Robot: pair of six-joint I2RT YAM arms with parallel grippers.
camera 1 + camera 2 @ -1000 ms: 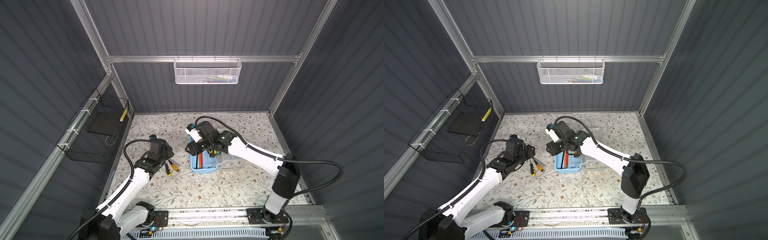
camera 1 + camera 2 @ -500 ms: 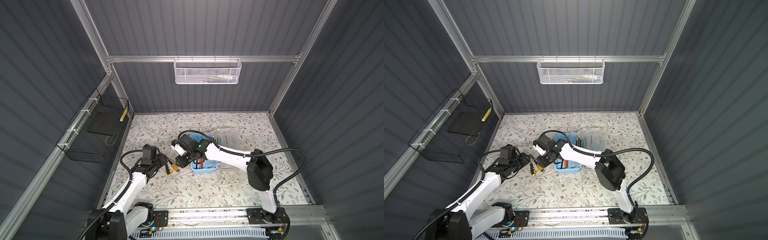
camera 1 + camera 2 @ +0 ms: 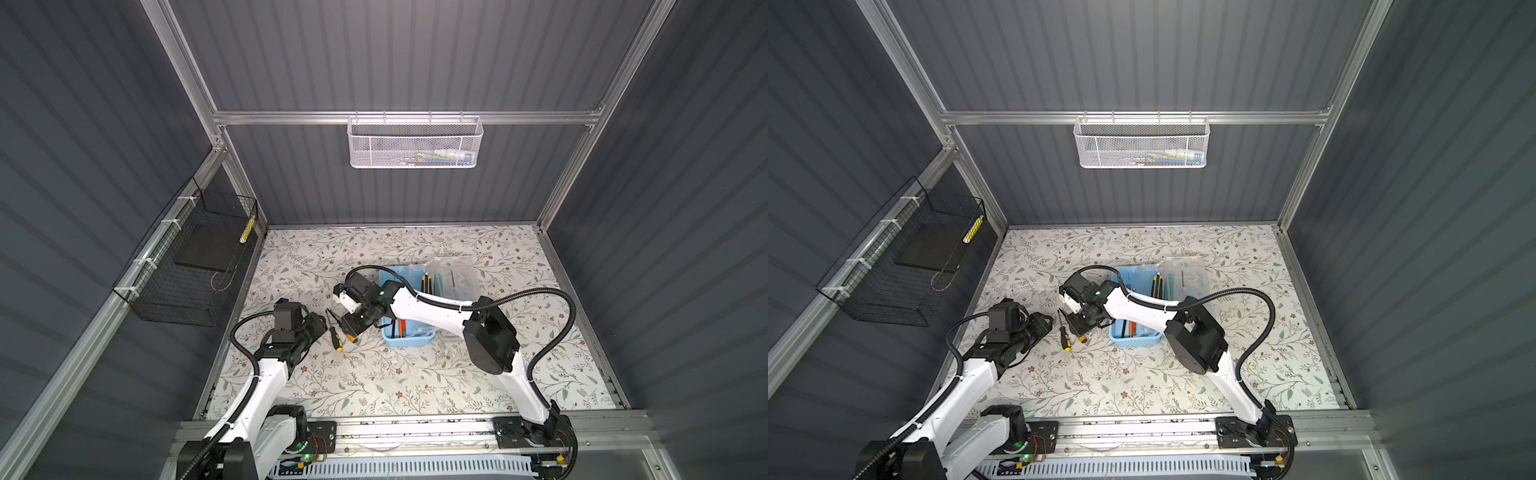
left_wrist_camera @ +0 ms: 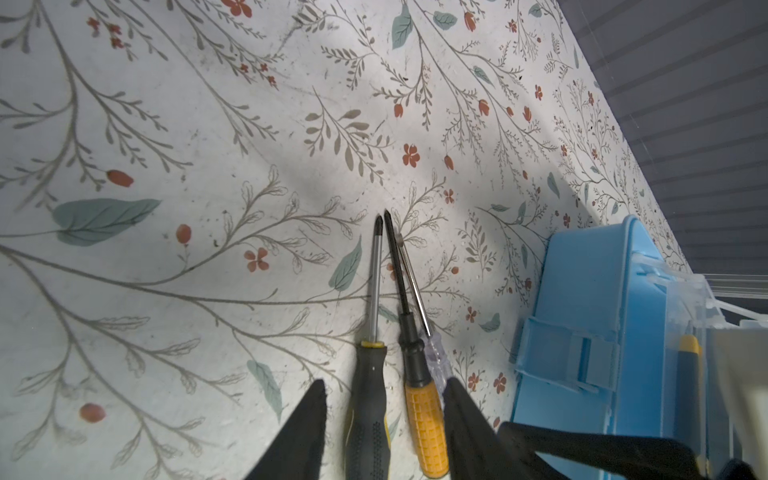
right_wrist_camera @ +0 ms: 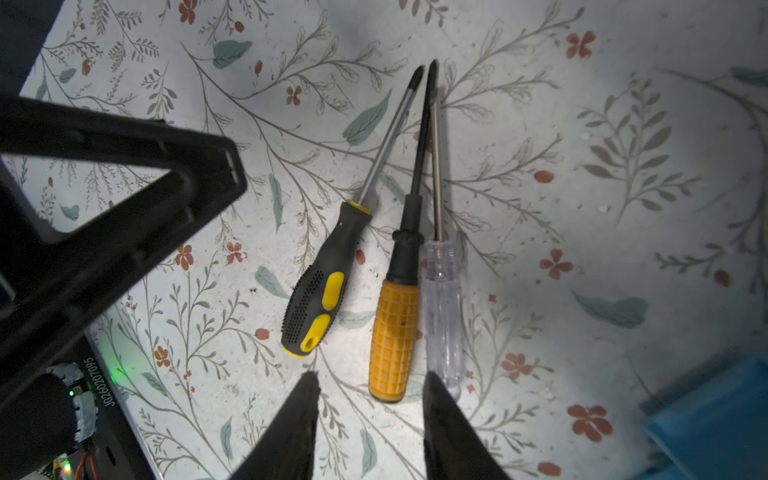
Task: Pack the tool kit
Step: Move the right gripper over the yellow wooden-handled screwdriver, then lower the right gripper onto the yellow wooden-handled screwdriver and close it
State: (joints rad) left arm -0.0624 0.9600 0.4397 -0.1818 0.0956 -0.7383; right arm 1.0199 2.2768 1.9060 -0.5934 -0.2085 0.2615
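The fingers of the right gripper [image 5: 370,378] stand apart, empty, over the butts of the orange-handled screwdriver [image 5: 395,332] and clear-handled screwdriver [image 5: 442,316], the left gripper [image 4: 385,382] likewise spread and empty beside the black-and-yellow screwdriver [image 5: 320,291], all three lying together on the floral tabletop [image 3: 374,374] just left of the open light-blue box [image 3: 409,341].

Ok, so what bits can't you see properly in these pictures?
Contents of the white mesh basket: too small behind the mesh in both top views.
Middle of the blue box: covered by the right arm in both top views.
Clear-handled screwdriver: hidden by the right gripper in both top views.
Black-yellow screwdriver: handle end cut off by the left wrist picture's edge.
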